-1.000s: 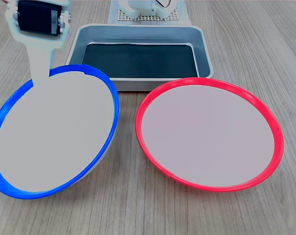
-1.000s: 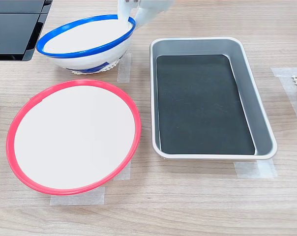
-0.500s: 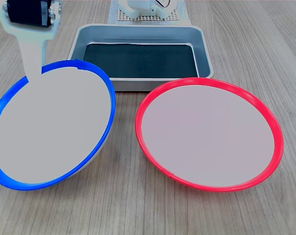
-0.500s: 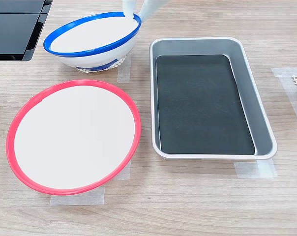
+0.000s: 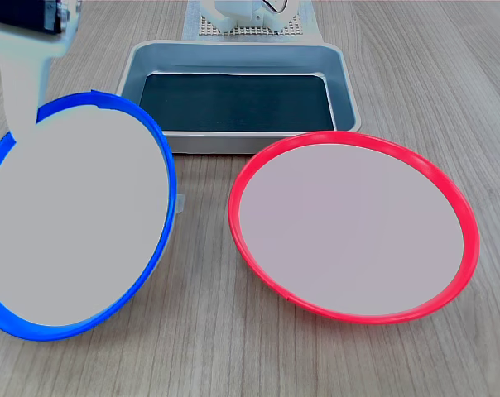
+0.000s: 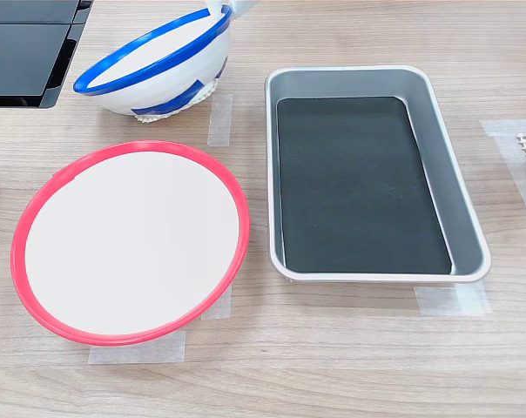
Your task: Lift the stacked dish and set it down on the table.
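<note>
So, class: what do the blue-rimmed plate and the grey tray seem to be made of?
The blue-rimmed plate looks like matte plastic or melamine: flat pale centre, evenly coloured rim. The grey tray looks like brushed metal, with a dull sheen on its walls and a dark liner.

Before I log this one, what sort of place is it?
Probably a lab or office tabletop set up for robot practice: pale tape strips mark spots on the wood-grain table, beside a metal tray and a dark device.

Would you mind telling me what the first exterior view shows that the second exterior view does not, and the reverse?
Only the first exterior view shows the white arm's black motor block above the blue-rimmed round plate. Only the second exterior view shows that plate's white underside tilted, and a black panel. Both show the red-rimmed round plate and grey rectangular metal tray.
</note>
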You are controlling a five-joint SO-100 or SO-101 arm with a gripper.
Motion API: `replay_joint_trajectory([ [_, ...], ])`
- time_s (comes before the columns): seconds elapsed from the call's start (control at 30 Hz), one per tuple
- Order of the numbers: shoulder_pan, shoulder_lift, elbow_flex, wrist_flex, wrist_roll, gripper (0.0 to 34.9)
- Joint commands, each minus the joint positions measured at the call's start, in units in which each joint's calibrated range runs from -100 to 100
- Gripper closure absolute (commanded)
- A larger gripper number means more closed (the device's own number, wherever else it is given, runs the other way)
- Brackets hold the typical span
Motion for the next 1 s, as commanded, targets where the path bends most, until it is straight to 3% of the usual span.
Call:
replay_joint_trajectory([
  [0.0, 0.60, -2.51, 3.15, -5.19, 1.17, 34.9],
  [0.17, -0.06, -1.40, 9.89, -12.04, 2.30, 34.9],
  [0.37, -2.70, -0.55, 11.53, -12.38, -0.59, 34.7],
  [0.43, -3.17, -1.57, 11.71, -10.81, -1.27, 31.3],
  [0.6, -3.45, -4.47, 11.71, -7.26, -1.86, 28.7],
  [0.8, -3.64, -8.14, 10.80, -3.71, -2.10, 17.9],
  [0.97, -3.73, -13.77, 11.07, 2.57, -1.76, 16.1],
])
